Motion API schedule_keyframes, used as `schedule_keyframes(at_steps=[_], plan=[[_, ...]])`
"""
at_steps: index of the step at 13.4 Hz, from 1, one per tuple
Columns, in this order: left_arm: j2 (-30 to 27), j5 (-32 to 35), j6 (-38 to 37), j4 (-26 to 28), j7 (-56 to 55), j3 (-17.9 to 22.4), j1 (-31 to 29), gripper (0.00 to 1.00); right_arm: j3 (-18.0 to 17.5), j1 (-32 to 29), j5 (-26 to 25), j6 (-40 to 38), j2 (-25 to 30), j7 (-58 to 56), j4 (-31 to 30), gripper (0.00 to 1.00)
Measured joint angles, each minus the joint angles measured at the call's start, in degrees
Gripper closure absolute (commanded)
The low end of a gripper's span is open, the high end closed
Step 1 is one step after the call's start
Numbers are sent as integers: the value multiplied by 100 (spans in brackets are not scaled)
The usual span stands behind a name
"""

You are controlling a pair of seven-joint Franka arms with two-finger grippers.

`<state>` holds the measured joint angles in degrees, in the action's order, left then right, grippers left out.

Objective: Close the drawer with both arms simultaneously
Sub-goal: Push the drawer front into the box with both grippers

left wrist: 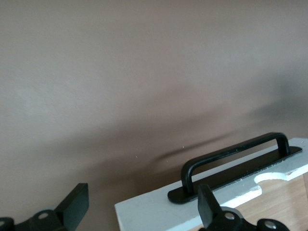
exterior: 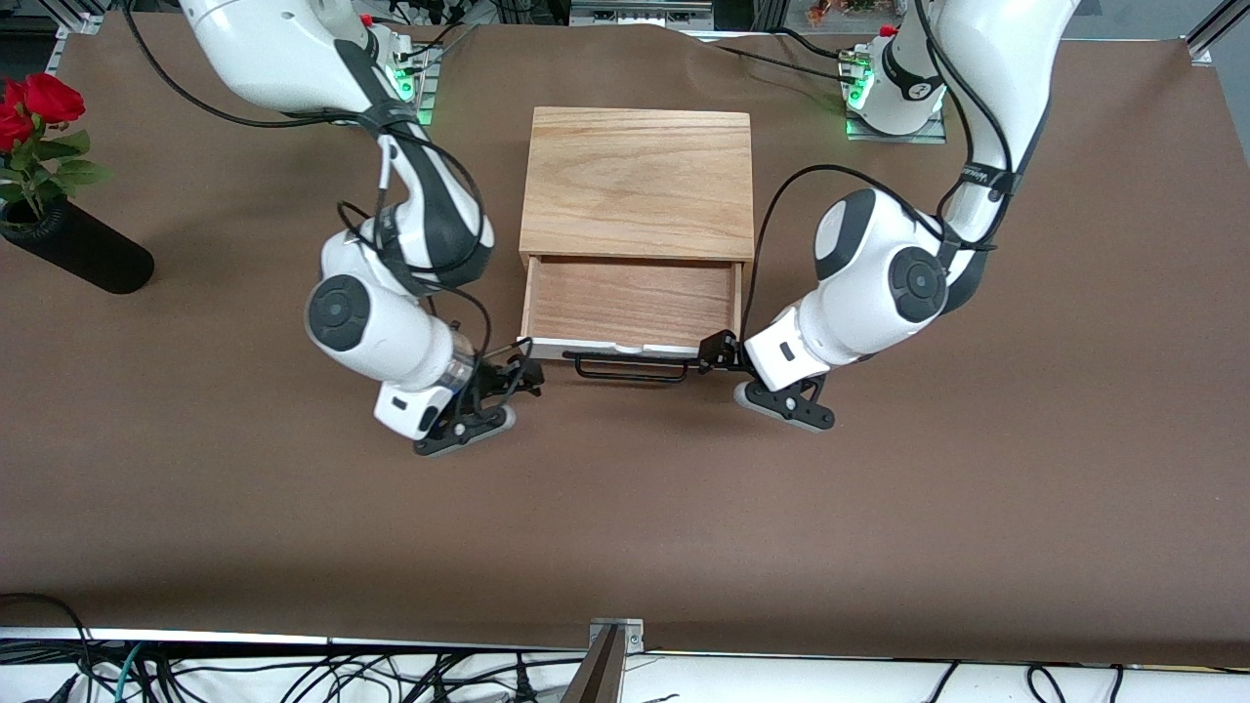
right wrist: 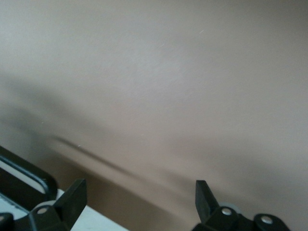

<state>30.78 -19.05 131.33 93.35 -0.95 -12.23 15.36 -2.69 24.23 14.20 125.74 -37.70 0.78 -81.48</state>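
The drawer (exterior: 633,301) stands pulled out of its light oak box (exterior: 638,183) at the middle of the table (exterior: 625,527), its bare wooden floor showing, its white front panel (exterior: 625,348) and thin black wire handle (exterior: 630,367) turned toward the front camera. The left gripper (exterior: 718,353) is at the end of that panel toward the left arm's end of the table; in the left wrist view its fingers (left wrist: 208,206) are spread wide and grip nothing — one finger is in front of the white panel (left wrist: 159,211) just beside the handle (left wrist: 236,156), the other out over the brown cloth (left wrist: 120,86). The right gripper (exterior: 518,376) is at the panel's other corner, toward the right arm's end of the table, and from there the handle runs away toward its partner. Its fingers (right wrist: 204,197) are likewise wide apart and empty, with a corner of the white panel (right wrist: 91,222) and the black end of the handle (right wrist: 24,175) showing beside one of them. Whether either gripper is touching the panel cannot be told. Both white arms bend down low over the cloth from their bases — the left arm (exterior: 879,278) and the right arm (exterior: 391,303) flank the box. Well away from the right gripper, at that arm's end of the table, a black vase (exterior: 78,252) holds red roses (exterior: 34,103)
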Motion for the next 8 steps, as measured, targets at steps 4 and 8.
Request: schedule_keyframes(at_steps=[4,8], plan=[[210,0,147,-6,0,0,122,0,1,97,152,-21,-49,81,1,0],[247,0,112,-11,2,6,163,0,-1,363,504,-32,-155,89,1,0]])
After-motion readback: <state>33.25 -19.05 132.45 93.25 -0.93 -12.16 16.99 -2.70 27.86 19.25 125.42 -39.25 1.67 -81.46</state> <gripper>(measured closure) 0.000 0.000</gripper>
